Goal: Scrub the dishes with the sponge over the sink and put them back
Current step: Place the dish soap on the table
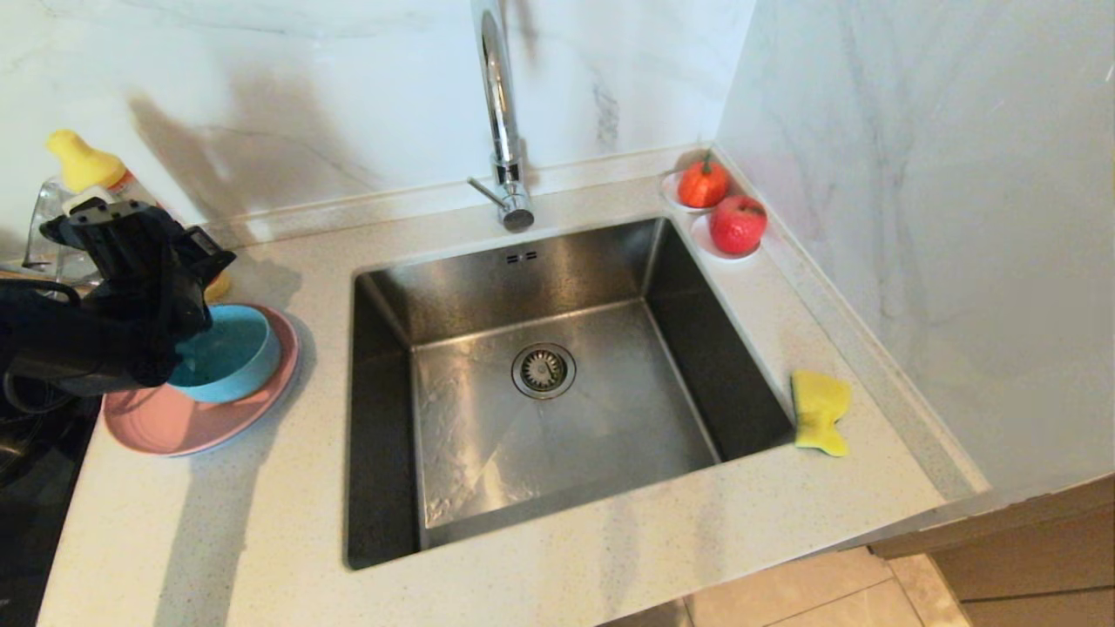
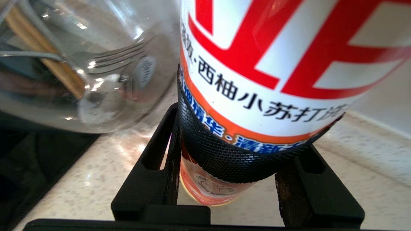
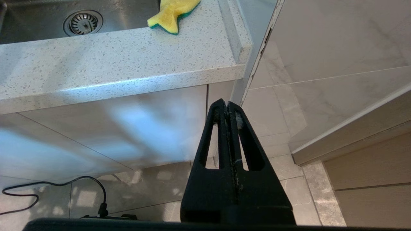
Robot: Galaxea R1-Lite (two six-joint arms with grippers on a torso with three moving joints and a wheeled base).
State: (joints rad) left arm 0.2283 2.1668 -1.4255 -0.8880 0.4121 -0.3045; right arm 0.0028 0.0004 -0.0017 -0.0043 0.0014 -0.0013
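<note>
A teal-blue bowl [image 1: 228, 353] sits on a pink plate [image 1: 174, 427] on the counter left of the steel sink [image 1: 488, 435]. The yellow sponge [image 1: 819, 411] lies on the counter at the sink's right edge; its green layer shows in the right wrist view [image 3: 173, 12]. My left gripper [image 2: 244, 154] is behind the bowl, shut on a detergent bottle [image 2: 273, 64] with a white, red and orange label. The bottle's yellow cap [image 1: 83, 161] rises above the hand [image 1: 131, 261]. My right gripper [image 3: 227, 104] hangs shut and empty out past the counter's front edge, above counter height.
A clear glass jug [image 2: 80, 70] holding a fork and chopsticks stands close beside the bottle. The chrome faucet [image 1: 498, 104] rises behind the sink. Two red fruits [image 1: 737, 224] on white saucers sit in the back right corner by the wall. A black cooktop [image 1: 35, 505] borders the counter's left.
</note>
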